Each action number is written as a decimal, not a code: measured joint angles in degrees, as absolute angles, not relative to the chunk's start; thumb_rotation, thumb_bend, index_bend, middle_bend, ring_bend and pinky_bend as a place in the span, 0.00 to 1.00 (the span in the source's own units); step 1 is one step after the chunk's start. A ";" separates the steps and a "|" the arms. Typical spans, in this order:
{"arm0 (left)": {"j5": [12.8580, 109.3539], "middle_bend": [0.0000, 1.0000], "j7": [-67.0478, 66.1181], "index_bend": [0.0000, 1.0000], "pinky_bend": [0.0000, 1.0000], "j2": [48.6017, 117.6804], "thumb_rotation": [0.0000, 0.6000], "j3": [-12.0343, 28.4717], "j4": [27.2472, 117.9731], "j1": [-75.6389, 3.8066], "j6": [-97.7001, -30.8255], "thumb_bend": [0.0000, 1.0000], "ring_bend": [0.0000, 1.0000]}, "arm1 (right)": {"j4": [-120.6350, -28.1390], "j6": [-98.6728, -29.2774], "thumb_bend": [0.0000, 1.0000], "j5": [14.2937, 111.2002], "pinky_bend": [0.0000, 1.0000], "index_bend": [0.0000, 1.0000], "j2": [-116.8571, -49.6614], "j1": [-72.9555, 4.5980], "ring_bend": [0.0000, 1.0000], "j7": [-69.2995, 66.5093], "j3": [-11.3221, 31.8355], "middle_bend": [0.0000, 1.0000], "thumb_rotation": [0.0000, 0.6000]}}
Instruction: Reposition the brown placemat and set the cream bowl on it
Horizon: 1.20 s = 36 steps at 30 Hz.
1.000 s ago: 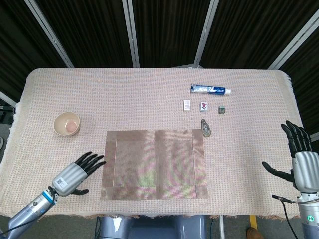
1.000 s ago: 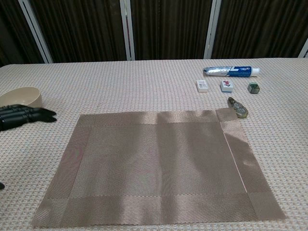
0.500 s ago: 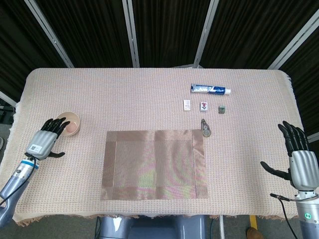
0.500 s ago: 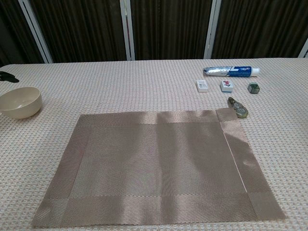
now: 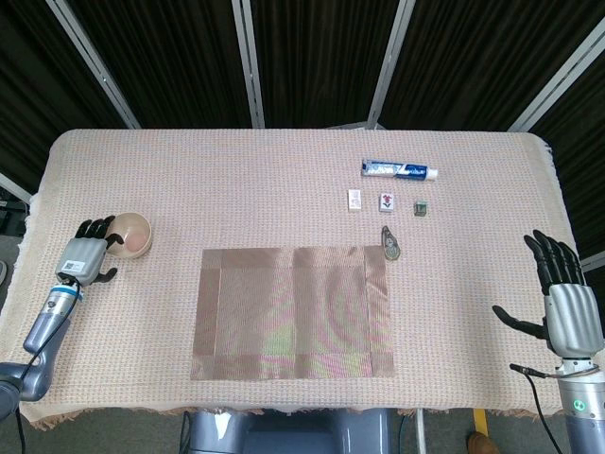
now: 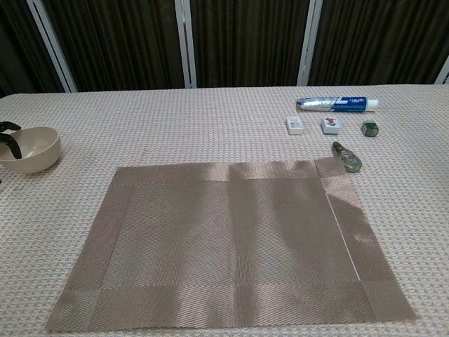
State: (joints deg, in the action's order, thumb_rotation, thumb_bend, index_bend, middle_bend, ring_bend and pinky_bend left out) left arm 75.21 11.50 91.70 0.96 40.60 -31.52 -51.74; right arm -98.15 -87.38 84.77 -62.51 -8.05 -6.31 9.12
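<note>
The brown placemat [image 5: 293, 312] lies flat in the near middle of the table, and in the chest view the placemat [image 6: 231, 246] fills the foreground. At the far left stands the cream bowl [image 5: 130, 235], upright and apart from the mat. My left hand [image 5: 87, 253] is right beside the bowl's left side, fingers spread, with its fingertips at the rim. In the chest view only dark fingertips [image 6: 10, 133] show against the bowl [image 6: 31, 149]. My right hand [image 5: 567, 305] hovers over the table's right edge, fingers apart and holding nothing.
A toothpaste tube [image 5: 399, 170] lies at the back right. Below it sit a small white box [image 5: 354, 199], a tile [image 5: 386, 200] and a dark cube [image 5: 421, 208]. A small metal object [image 5: 389, 243] touches the mat's far right corner.
My left hand has moved from beside the mat's left edge up and left to the bowl's side. The right hand has drifted slightly lower. Mat and bowl have not moved.
</note>
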 measured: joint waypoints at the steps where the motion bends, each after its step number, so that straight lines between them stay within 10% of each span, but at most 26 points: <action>1: 75.20 0.00 11.88 0.49 0.00 92.21 1.00 1.07 39.74 -31.54 -51.66 0.38 0.00 | -98.12 -87.35 0.00 84.73 0.00 0.00 -62.54 -8.06 0.00 -6.29 9.13 0.00 1.00; 20: 79.90 0.00 17.59 0.65 0.00 92.96 1.00 1.13 36.79 -30.79 -59.71 0.45 0.00 | -98.77 -88.19 0.00 85.46 0.00 0.00 -62.07 -7.75 0.00 -7.12 9.20 0.00 1.00; 36: 89.99 0.00 7.34 0.65 0.00 83.58 1.00 1.02 71.69 -34.40 -70.33 0.45 0.00 | -99.29 -89.16 0.00 85.71 0.00 0.00 -60.99 -7.18 0.00 -8.88 9.51 0.00 1.00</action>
